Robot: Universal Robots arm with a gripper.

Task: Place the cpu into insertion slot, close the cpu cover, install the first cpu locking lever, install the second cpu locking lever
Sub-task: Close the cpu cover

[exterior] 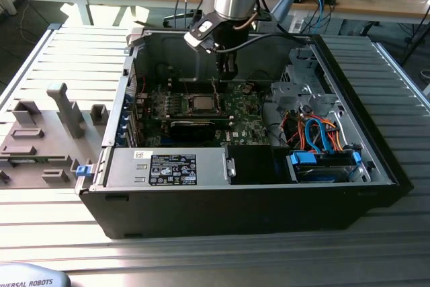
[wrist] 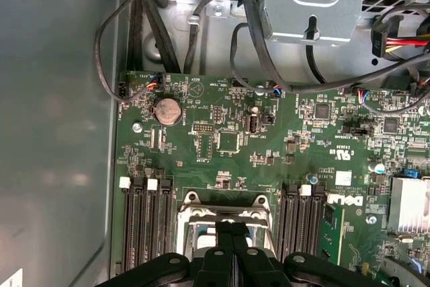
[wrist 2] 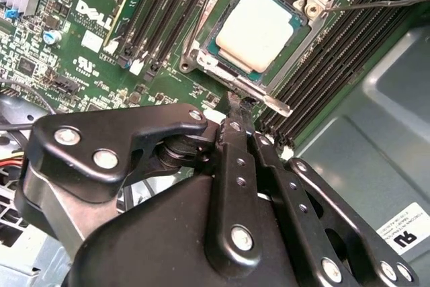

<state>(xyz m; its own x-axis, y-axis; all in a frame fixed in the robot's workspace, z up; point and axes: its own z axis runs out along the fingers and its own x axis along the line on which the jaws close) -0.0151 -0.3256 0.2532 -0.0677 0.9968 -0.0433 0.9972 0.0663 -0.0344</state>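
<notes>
The cpu [wrist 2: 259,28], a small square chip with a silver-grey top, lies flat in the insertion slot [exterior: 190,103] on the green board inside the open computer case. The cpu cover [wrist 2: 201,58], a thin metal frame, stands open beside the chip. A thin lever rod [wrist 2: 376,1] runs from the socket's corner out over the memory slots. My gripper [wrist 2: 236,102] is shut with nothing between its black fingers. Its tips sit at the cover's edge, just beside the chip. In the exterior view the gripper [exterior: 227,70] hangs over the board behind the socket; it shows above the socket's frame [wrist: 232,228] in the first wrist view.
Black memory slots [wrist: 144,226] flank the socket on both sides. A coin battery [wrist: 168,110] and cables [wrist: 262,65] lie beyond it. A drive cage [exterior: 302,85] with orange and blue wires fills the exterior view's right, a power supply [exterior: 168,166] the front. Grey fixtures [exterior: 67,109] stand outside the case.
</notes>
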